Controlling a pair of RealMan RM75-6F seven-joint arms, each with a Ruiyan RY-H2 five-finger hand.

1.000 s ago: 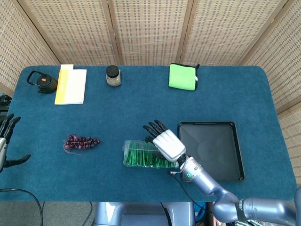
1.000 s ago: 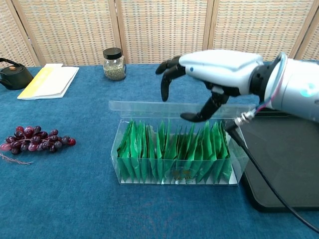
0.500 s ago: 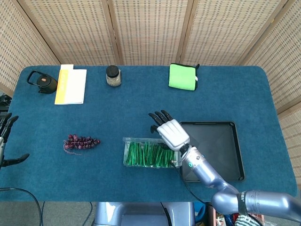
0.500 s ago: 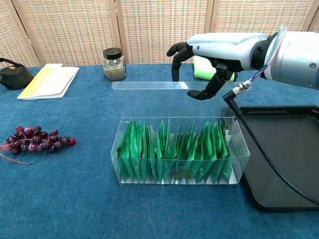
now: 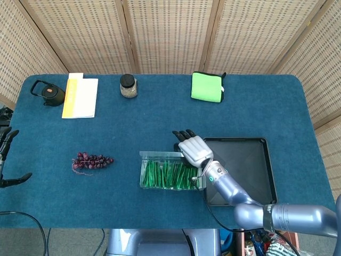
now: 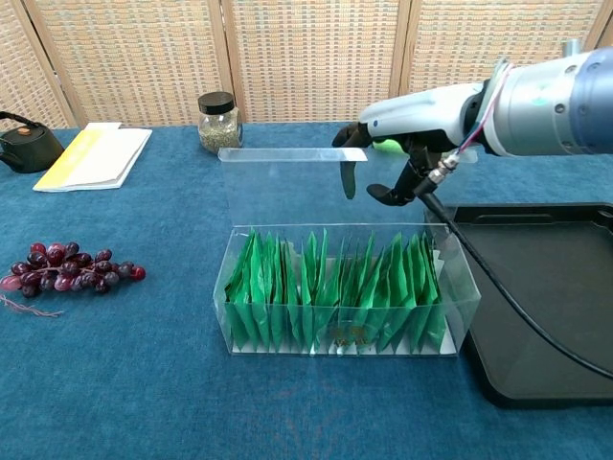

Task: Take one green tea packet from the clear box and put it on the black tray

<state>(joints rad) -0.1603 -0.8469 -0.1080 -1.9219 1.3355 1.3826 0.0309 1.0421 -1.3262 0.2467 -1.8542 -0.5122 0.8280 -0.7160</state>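
While your right hand [image 6: 397,144] hangs in the upper right of the chest view, its dark fingers [image 6: 347,178] point down behind the raised lid [image 6: 292,187] of the clear box [image 6: 350,287], though you cannot tell whether they touch the lid. In the head view that hand [image 5: 193,149] sits at the box's [image 5: 168,173] upper right corner, just left of the black tray [image 5: 264,176]. The green tea packets [image 6: 335,292] stand upright in a tight row inside the box, filling it from end to end, at the centre of the chest view. The tray [image 6: 556,297] lies just beside the box's right end. Your left hand [image 5: 6,157] shows at the far left edge of the head view, off the table, fingers apart and empty. Along the top of the head view lie a black teapot [image 5: 48,93], a yellow and white booklet [image 5: 80,96], a glass jar [image 5: 128,86] and a green cloth [image 5: 207,87]. A bunch of purple grapes [image 5: 91,160] lies left of the box.
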